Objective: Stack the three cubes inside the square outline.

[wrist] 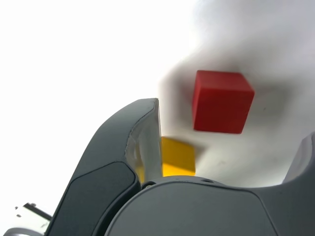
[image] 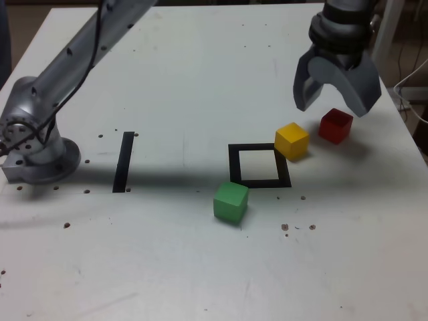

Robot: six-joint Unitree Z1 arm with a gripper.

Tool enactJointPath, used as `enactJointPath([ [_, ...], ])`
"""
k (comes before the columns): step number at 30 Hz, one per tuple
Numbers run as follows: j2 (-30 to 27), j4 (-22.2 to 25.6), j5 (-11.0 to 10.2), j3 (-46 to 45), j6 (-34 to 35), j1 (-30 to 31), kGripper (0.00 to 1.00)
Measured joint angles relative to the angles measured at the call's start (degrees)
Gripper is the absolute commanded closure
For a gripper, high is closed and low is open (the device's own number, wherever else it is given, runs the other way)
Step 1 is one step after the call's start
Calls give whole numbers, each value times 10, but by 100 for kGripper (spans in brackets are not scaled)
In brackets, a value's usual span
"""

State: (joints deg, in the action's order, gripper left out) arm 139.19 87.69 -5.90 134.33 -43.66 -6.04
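From where I sit, the grey hard-shelled claw of the arm [image: 336, 107] hangs over the white speckled tabletop [image: 167, 267] with its jaws spread wide and nothing held between them. The small matte red cube [image: 336, 126] is the thing nearest to it: the exterior view has it just below the claw, and the wrist view shows it in the space between the two jaws, sitting apart from both. The small matte yellow cube [image: 291, 141] lies beyond the red one, toward the exterior view's left of the claw; my wrist view gives me only part of it, cut off by one jaw and the claw's grey body. I can't quite judge from the exterior view how high the claw hangs, though it seems to be clear of the cubes

The exterior view gives me the rest. Farther from the claw, down and to the exterior view's left, is the small matte green cube [image: 231, 202], just outside the thick black square outline with the pale centre [image: 234, 166]. That outline lies between the claw and the straight black strip [image: 124, 162], the strip being well apart from the claw, over toward the silvery metallic arm base [image: 41, 150]. The yellow cube sits at the outline's corner nearest the claw, and no two cubes are stacked
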Motion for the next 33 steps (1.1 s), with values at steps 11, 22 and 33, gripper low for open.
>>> enactJointPath([
  [11,22,-6,7,12,-1,0,8],
  [22,25,-12,17,10,-1,-6,33],
  [33,33,-38,31,-5,-1,-13,43],
])
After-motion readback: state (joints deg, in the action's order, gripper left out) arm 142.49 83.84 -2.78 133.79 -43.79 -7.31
